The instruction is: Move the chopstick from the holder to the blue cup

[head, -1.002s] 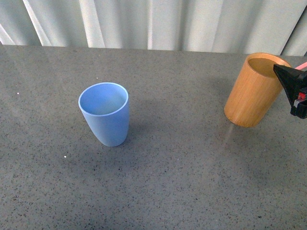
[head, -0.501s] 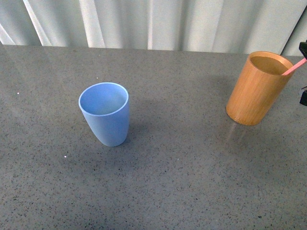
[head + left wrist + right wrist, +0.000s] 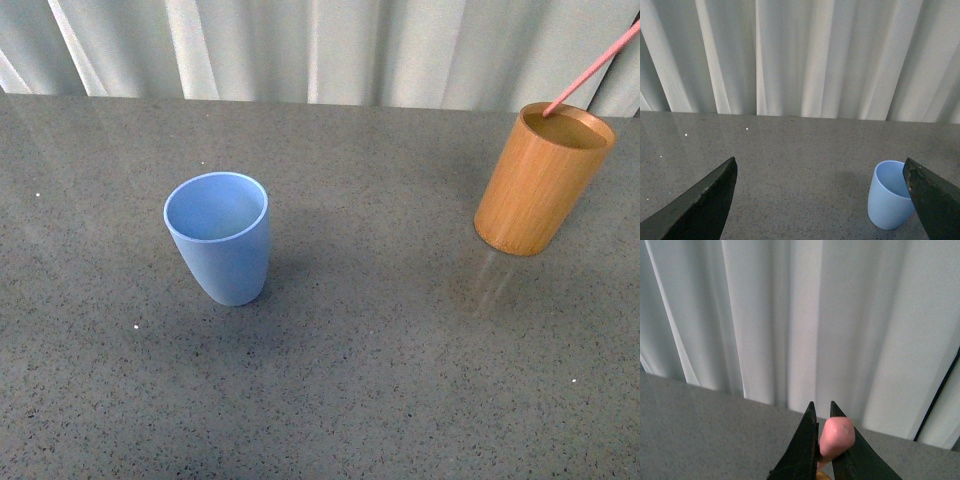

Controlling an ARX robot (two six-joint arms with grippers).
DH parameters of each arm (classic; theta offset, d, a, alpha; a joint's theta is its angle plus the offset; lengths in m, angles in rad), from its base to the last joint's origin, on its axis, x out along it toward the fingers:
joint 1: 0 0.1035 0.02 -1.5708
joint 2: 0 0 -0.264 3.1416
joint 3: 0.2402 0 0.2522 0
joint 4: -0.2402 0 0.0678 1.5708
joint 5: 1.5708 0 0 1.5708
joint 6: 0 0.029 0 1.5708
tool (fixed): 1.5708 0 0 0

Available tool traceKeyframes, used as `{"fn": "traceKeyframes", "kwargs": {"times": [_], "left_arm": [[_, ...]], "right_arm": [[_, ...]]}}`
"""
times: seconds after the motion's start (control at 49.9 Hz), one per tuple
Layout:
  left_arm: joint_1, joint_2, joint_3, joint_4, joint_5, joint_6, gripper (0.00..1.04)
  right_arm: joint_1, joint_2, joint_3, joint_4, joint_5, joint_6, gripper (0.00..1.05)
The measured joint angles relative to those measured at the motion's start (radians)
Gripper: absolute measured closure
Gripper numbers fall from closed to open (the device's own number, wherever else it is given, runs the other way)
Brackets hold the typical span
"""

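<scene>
The orange-brown wooden holder stands upright at the right of the grey table. A pink-red chopstick slants up from its mouth to the top right edge of the front view. My right gripper is out of the front view; in the right wrist view it is shut on the chopstick's blunt pink end. The light blue cup stands upright left of centre, empty. In the left wrist view my left gripper is open, and the blue cup sits just inside one finger.
The grey speckled table stretches between the cup and the holder. A pale pleated curtain hangs behind the table's back edge.
My right gripper has risen out of the front view with the chopstick, which now sticks up from the holder. The holder has shifted a little and stands straighter.
</scene>
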Motion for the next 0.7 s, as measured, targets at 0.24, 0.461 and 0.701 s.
{"fn": "traceKeyframes", "kwargs": {"times": [0.24, 0.461, 0.701], "left_arm": [[0.000, 0.000, 0.000, 0.000, 0.000, 0.000, 0.07], [0.000, 0.000, 0.000, 0.000, 0.000, 0.000, 0.07], [0.000, 0.000, 0.000, 0.000, 0.000, 0.000, 0.07]], "right_arm": [[0.032, -0.206, 0.023, -0.176, 0.059, 0.143, 1.02], [0.195, -0.398, 0.037, -0.425, 0.153, 0.280, 1.02], [0.321, -0.391, 0.190, -0.689, 0.241, 0.476, 1.02]]}}
